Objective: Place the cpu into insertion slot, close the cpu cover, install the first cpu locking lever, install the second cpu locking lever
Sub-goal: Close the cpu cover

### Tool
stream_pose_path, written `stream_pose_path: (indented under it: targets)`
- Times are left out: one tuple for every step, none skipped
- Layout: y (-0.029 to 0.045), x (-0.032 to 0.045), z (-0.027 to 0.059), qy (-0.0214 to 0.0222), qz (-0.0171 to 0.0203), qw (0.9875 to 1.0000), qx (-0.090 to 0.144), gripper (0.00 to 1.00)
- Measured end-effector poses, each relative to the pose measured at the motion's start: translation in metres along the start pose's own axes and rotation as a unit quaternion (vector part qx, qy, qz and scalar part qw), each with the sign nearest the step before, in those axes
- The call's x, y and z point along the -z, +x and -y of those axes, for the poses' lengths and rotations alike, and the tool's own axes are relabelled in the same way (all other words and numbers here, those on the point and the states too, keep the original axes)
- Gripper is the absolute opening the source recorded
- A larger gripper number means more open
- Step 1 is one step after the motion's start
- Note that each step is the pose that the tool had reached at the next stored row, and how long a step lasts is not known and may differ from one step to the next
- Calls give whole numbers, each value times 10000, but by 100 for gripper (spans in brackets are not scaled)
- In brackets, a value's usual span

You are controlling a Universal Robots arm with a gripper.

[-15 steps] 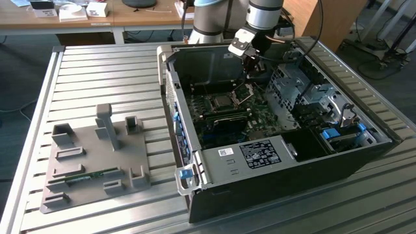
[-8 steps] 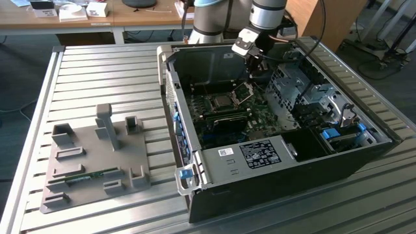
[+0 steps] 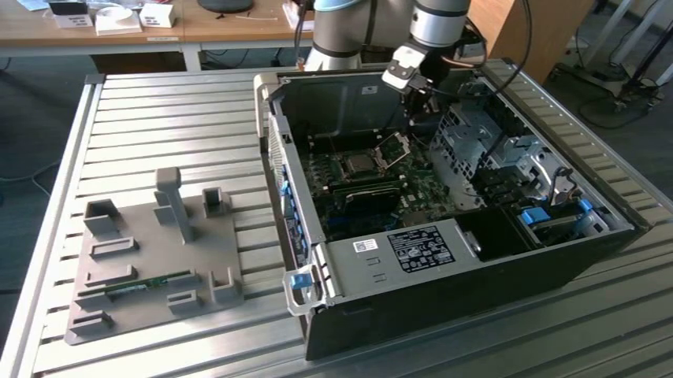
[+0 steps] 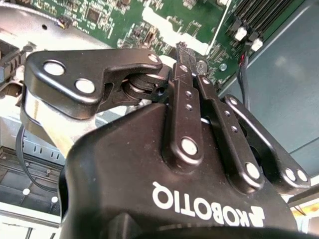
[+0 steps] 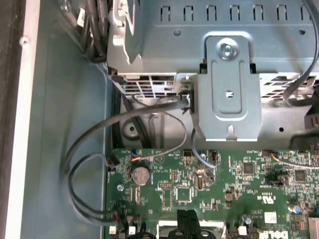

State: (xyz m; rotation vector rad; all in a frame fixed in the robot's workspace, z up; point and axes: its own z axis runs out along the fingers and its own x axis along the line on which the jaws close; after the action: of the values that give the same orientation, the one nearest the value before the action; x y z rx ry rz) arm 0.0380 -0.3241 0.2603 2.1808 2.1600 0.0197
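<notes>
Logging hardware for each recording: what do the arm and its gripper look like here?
The arm is a silver-grey tube with a light blue joint cap, and a pale grey block sits at its wrist. A black cable loops beside it. The gripper has a glossy black body with white lettering and black linkage bars dotted with silver pins.

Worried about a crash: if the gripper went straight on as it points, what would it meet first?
Likely the green circuit board just beyond the gripper; the raised cpu cover stands close, depth unclear.
</notes>
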Motion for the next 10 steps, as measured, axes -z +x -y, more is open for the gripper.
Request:
stream_pose_path:
  targets:
    - [1, -1, -13, 0, 4, 10000, 0, 10]
    - [3, -2, -27, 0, 8, 10000, 0, 10]
    - [4, -3, -40, 0, 12, 10000, 0, 10]
    - [6, -5, -52, 0, 15, 10000, 1, 10]
    - [7, -6, -64, 0, 18, 10000, 1, 10]
    - [8, -7, -74, 0, 21, 10000, 1, 10]
    - [9, -8, -83, 0, 24, 10000, 2, 10]
    - [10, -9, -91, 0, 26, 10000, 1, 10]
    - [13, -11, -115, 0, 29, 10000, 1, 10]
    - [13, -11, -115, 0, 29, 10000, 1, 10]
